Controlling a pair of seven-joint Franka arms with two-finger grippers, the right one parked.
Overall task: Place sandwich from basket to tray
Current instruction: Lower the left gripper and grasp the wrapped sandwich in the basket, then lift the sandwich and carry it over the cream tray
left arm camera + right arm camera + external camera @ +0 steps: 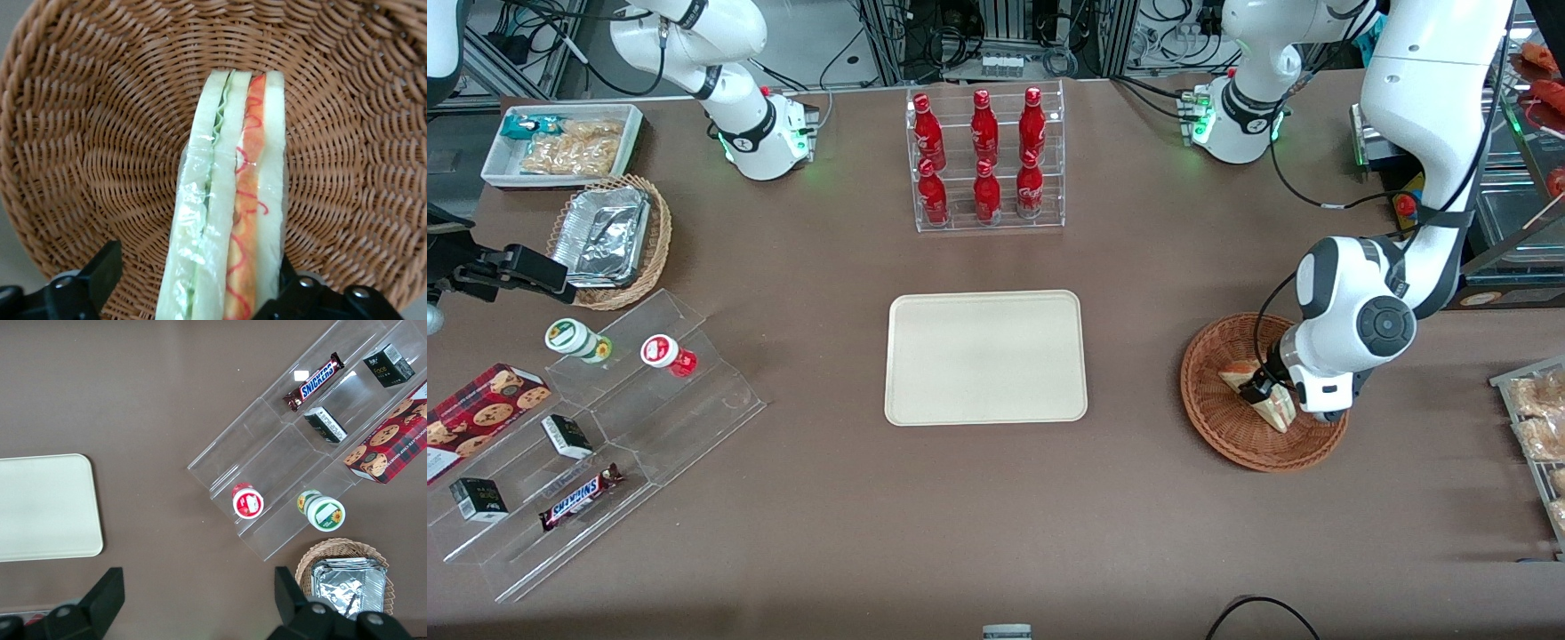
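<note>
Black fingertips [100,270] of the left arm's gripper [193,283] stand spread, one on each side of the sandwich [230,200]; one finger sits right against the bread, while the other is a little apart from the wedge, so the jaws straddle it without pinching it. Seen from the wrist, the sandwich stands on edge, wrapped in clear film, with green lettuce along one seam and an orange-red filling along the other. It rests inside the basket [1218,404], a round reddish-brown wicker bowl, on the woven floor a little toward the side where the arm reaches in. In the front view the gripper [1263,387] is down in the basket over the sandwich [1267,396], the white wrist just above the rim.

Well apart from the basket, at the middle of the table, lies the cream tray [985,357]. Farther from the front camera than the tray stands a clear rack of red bottles [985,158]. Toward the parked arm's end of the table are a clear stepped display [605,444] with a Snickers bar [580,498], a tan wicker basket of foil containers [609,238] and a white bin of snacks [565,142].
</note>
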